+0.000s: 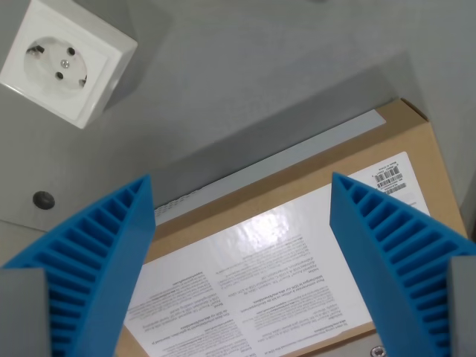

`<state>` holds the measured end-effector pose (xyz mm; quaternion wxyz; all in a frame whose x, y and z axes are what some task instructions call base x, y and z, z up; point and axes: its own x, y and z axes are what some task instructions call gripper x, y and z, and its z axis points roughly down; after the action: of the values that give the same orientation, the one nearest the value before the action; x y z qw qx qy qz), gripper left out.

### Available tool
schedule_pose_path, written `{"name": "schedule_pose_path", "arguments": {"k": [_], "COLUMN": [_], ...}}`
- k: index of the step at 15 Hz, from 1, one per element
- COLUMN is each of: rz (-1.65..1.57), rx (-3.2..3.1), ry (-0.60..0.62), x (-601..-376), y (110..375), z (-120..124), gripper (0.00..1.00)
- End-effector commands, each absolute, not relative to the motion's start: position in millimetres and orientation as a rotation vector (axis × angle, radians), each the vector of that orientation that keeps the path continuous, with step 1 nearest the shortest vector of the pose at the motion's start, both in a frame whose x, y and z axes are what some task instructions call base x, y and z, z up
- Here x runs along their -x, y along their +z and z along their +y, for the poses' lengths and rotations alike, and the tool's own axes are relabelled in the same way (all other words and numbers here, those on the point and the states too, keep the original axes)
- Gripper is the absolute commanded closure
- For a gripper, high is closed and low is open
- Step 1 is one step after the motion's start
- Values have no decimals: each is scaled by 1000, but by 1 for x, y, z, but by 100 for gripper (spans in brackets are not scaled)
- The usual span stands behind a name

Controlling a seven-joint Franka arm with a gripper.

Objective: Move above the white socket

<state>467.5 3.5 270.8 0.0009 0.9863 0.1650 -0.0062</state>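
The white socket (63, 63) is a square box with a round recessed face and two pin holes. It sits on the grey surface at the wrist view's top left, partly cut by the frame edge. My gripper (242, 186) has two blue ribbed fingers (104, 260) that stand wide apart and hold nothing. The gripper is over a cardboard box, well to the right of and below the socket in this view.
A brown cardboard box (312, 193) with a white printed label (253, 275) and grey tape fills the lower right. A small dark screw hole (44, 199) marks the grey surface at left.
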Motion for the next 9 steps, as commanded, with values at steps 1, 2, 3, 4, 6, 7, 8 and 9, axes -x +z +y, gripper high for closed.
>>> {"name": "schedule_pose_path", "arguments": {"k": [1, 2, 3, 4, 6, 7, 8, 9], "rz": [630, 652, 671, 693, 749, 779, 811, 849], "rx": [-3079, -3076, -3073, -3069, -3058, -3051, -3044, -3035], "ry": [-5, -3, 0, 4, 16, 24, 32, 41], "x": [-468, -468, -468, -467, -467, -467, -467, -467], "y": [271, 270, 269, 268, 266, 265, 263, 261], "z": [5, 6, 7, 7, 10, 11, 12, 14], "gripper": [0, 0, 0, 0, 0, 0, 0, 0]}}
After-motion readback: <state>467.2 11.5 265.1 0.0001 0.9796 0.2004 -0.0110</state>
